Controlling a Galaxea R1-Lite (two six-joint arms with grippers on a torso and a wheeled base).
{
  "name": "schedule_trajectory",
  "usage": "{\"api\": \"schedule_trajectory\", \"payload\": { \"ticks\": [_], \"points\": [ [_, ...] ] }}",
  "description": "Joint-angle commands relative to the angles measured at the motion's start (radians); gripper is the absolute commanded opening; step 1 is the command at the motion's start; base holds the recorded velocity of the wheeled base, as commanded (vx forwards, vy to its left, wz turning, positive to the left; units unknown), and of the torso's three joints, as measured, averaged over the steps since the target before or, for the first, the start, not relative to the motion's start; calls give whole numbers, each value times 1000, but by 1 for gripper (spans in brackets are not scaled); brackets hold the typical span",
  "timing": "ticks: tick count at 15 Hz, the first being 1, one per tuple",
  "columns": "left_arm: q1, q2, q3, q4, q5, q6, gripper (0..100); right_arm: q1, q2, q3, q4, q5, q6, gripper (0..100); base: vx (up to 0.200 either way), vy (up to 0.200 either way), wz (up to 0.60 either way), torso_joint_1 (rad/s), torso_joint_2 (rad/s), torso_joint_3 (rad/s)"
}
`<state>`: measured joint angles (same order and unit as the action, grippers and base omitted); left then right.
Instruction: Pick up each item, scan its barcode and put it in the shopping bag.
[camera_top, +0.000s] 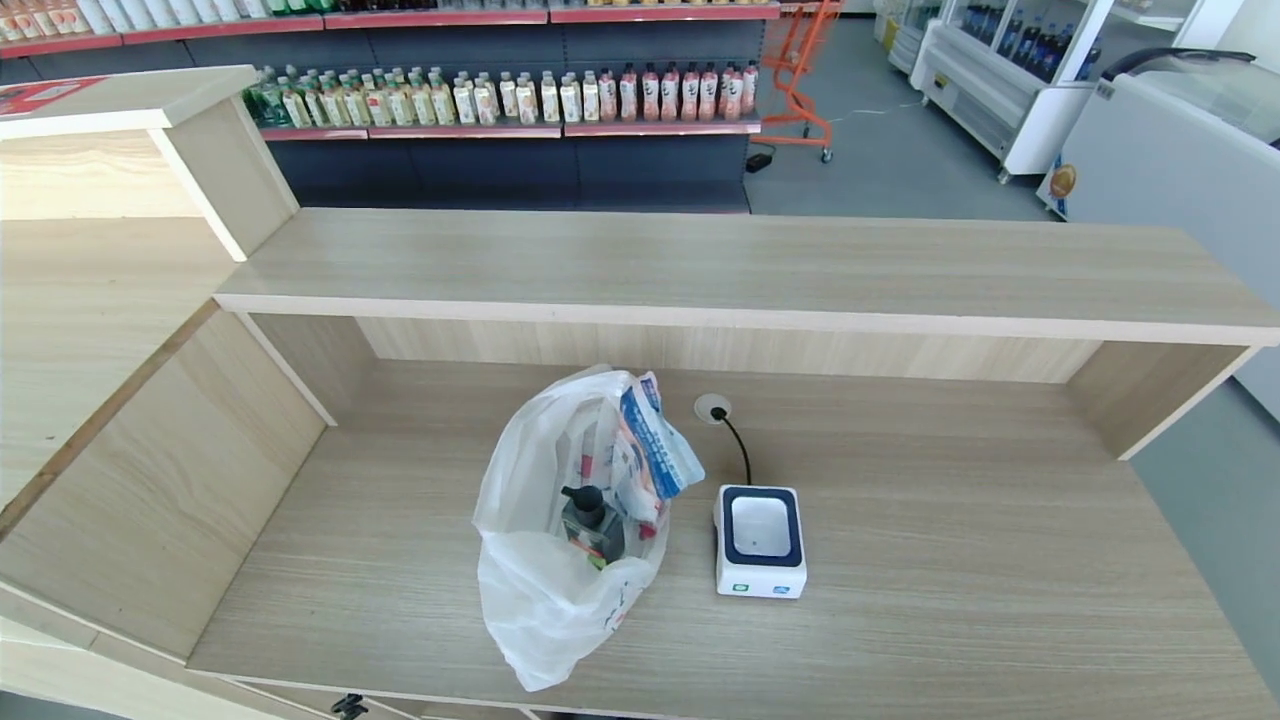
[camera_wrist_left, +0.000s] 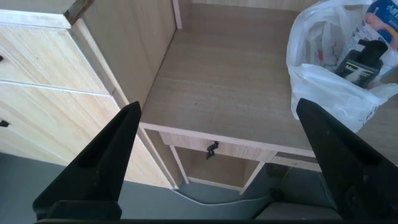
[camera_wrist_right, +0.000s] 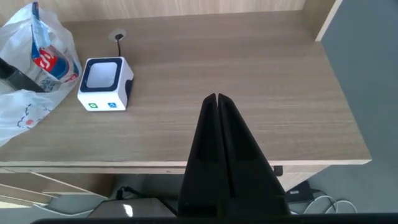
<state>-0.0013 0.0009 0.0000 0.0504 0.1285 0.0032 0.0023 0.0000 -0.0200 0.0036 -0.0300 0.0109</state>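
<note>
Counter (camera_top: 950, 560) room is what I check first: the wooden top is boxed in by a side panel (camera_top: 170, 480) on my left, a raised shelf (camera_top: 740, 270) across the back and a short angled panel (camera_top: 1150, 400) at far right, with the near edge open. The broad stretch to the right of the scanner (camera_top: 760, 540) is bare wood. The shopping bag (camera_top: 560, 540) stands just left of the scanner, near but not touching it. My left gripper (camera_wrist_left: 217, 106) hangs off the front left corner, fingers spread wide. My right gripper (camera_wrist_right: 216, 99) sits over the near edge on the right, fingers pressed together on nothing. A dark pump bottle (camera_top: 590, 520) and a blue-and-white packet (camera_top: 650, 440) show at the bag's mouth. Through the film I cannot make out the other contents. The scanner's cable (camera_top: 738, 445) runs back into a hole in the top.
</note>
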Motion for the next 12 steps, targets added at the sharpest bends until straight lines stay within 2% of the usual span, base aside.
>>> {"api": "schedule_trajectory", "payload": {
  "ticks": [1,12],
  "points": [
    [0,-1,0,0,0,0,100,1,3,0,-1,1,0,0,0,0,0,0,0,0],
    [0,-1,0,0,0,0,100,1,2,0,-1,-10,-11,0,0,0,0,0,0,0]
  ]
}}
